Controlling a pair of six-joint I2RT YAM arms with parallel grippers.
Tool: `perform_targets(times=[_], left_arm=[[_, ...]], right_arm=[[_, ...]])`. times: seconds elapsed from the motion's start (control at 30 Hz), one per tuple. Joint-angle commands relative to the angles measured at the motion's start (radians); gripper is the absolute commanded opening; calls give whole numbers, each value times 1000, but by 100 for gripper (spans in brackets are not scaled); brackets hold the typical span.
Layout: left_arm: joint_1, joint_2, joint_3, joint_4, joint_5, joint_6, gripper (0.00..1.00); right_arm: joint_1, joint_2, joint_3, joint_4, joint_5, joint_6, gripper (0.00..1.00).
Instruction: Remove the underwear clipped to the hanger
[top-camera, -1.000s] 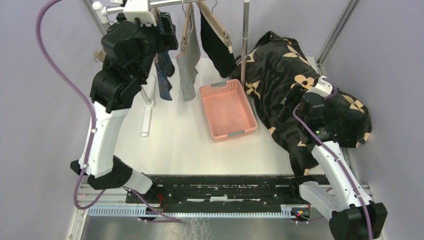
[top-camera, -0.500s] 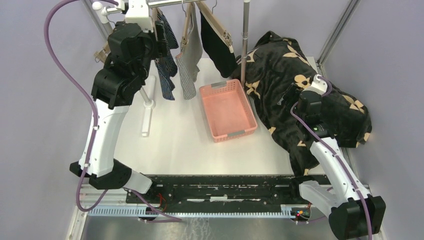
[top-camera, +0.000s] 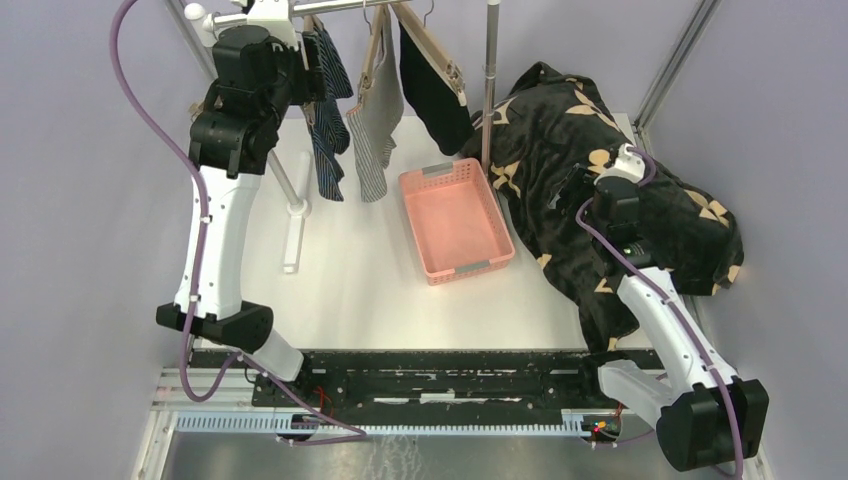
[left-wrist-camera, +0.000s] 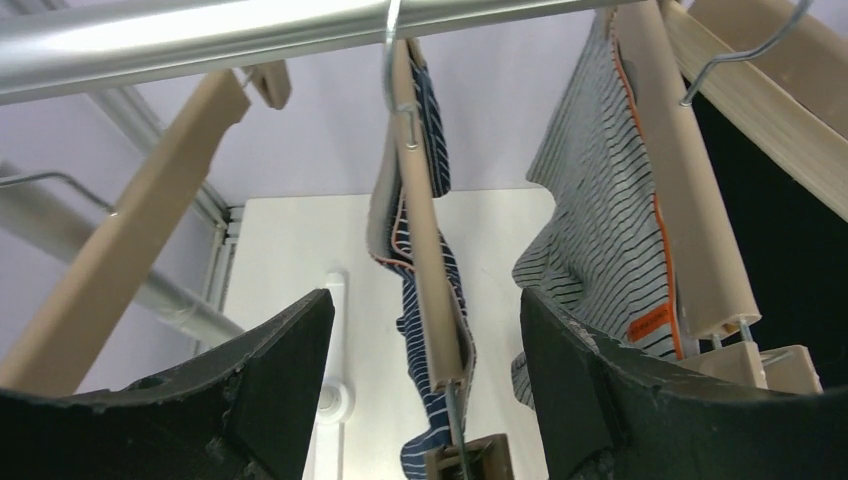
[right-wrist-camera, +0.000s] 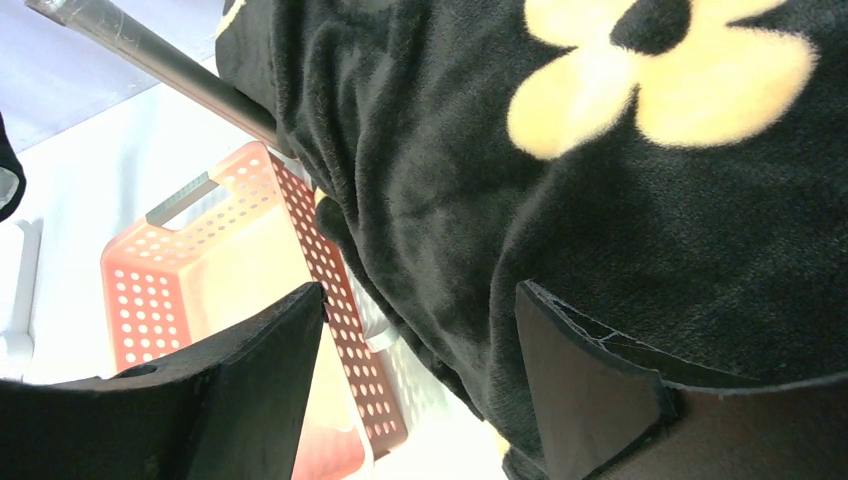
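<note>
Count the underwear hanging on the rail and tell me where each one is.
3. The navy striped pair hangs leftmost, by the left gripper; the grey striped pair in the middle; the black pair rightmost, beside the pole. The left arm may hide more.

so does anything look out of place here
The black flowered blanket lies heaped on the right of the table, against the rack pole and up to the pink basket. The navy shorts hang bunched and twisted on their hanger.

Underwear (top-camera: 378, 125): three pairs, hanging clipped
</note>
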Motion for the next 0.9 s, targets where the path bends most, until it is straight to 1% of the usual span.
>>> perform_targets(times=[0.0,0.33,0.57,0.67,0.77,0.87], left_arm=[[13,-2,24,62,82,-28,76],[33,8,-35,129,97,-48,75],[41,26,-43,134,101,-55,73],[45,34,-43,142,102,-61,70],[47,41,-44,148,101,-65,65],[48,45,-43,152,101,-71,63]], right_arm=[[3,9,45,67,-34,-6,79],[2,30,52,75,-66,-8,77],[2,26,52,78,-71,-10,77],[3,33,51,82,-76,-9,77],[2,41,54,82,-80,-9,77],[2,42,55,84,-83,-10,76]])
